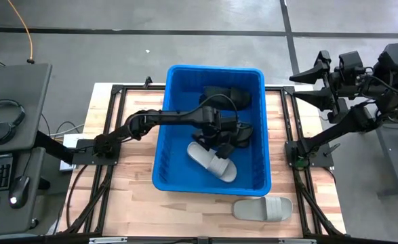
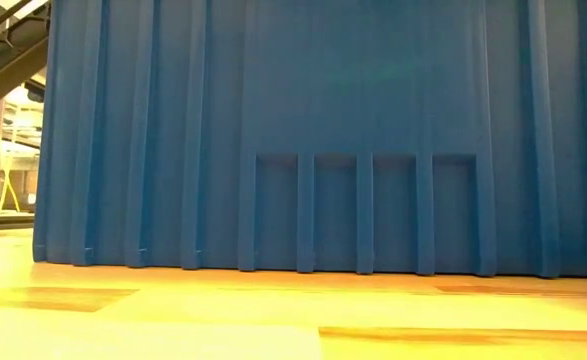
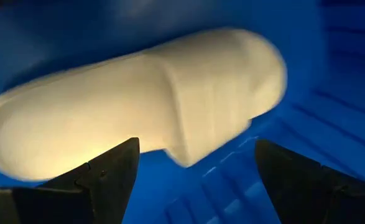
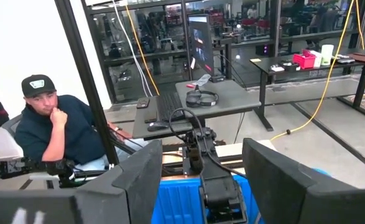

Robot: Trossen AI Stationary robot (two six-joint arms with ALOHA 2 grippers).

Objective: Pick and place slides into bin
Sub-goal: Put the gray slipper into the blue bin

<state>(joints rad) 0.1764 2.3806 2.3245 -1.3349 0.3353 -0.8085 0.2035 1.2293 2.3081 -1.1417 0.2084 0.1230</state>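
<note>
Left gripper (image 1: 220,139) reaching into the blue bin (image 1: 178,177), fingers (image 3: 107,177) spread and released, empty, directly above 1 light grey slide (image 3: 138,106) lying on the bin floor beside black slides (image 1: 224,96). Right gripper (image 4: 201,180) raised off the table's right edge, jaws apart, grasping nothing, facing a seated person (image 4: 55,127) beyond the table. 1 further light grey slide (image 1: 263,208) resting on the wooden table (image 1: 134,203) just outside the bin's near right corner.
</note>
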